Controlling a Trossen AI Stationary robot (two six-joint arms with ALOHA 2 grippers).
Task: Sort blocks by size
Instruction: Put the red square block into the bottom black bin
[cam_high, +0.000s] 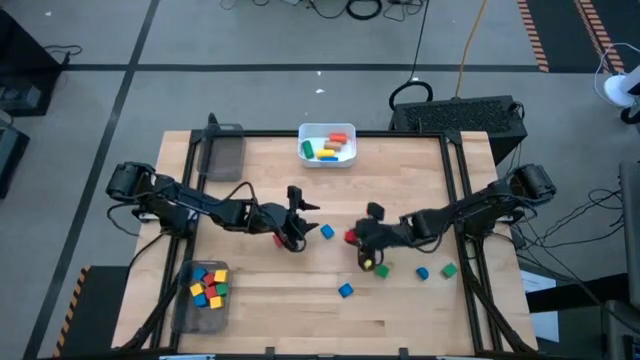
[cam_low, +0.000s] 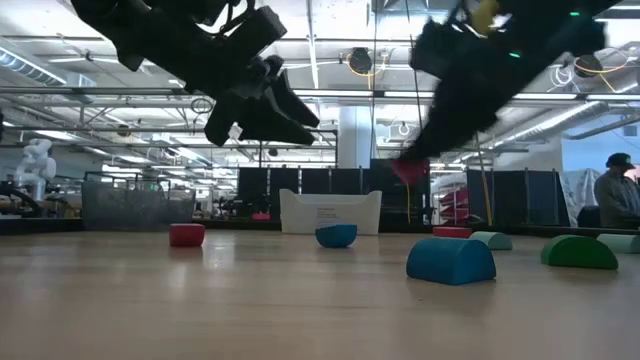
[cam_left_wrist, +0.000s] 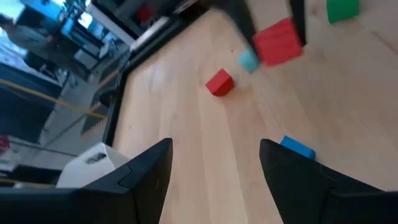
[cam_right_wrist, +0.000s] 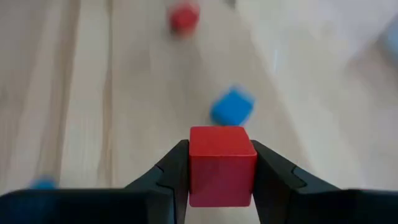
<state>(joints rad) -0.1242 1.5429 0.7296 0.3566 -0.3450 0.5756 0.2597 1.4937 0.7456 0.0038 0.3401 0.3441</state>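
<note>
Right claw (cam_right_wrist: 221, 180): pinching a red cube (cam_right_wrist: 222, 163) between both fingers, raised above the desk (cam_high: 300, 310) right of centre; seen from above at (cam_high: 358, 238).
Red cube: held off the wood, clear of the surface in the low view (cam_low: 409, 170); also caught by the left wrist camera (cam_left_wrist: 278, 41).
Left claw (cam_left_wrist: 214, 168): fingers spread wide with nothing between them, hanging over the middle of the desk; from above at (cam_high: 300, 215).
Loose blocks near centre: a blue cube (cam_high: 327, 232) between the two claws; a small red one (cam_left_wrist: 219, 82) lying apart on the bare wood.
Loose blocks toward the front right: a blue block (cam_high: 345, 290), a green one (cam_high: 382, 271), another blue one (cam_high: 422, 272) and a green one (cam_high: 448, 269), spread out and well apart from each other.
White bin (cam_high: 304, 150): at the far edge, centre; long pieces inside in green, yellow, orange-red and blue.
Front-left tray (cam_high: 184, 305): clear grey plastic at the near left corner; small cubes in red, yellow, blue and green clustered inside.
Far-left tray (cam_high: 224, 155): clear grey plastic by the far left corner, contents not discernible.
Person (cam_low: 617, 190): at the right edge of the room behind the desk, in the low view.
</note>
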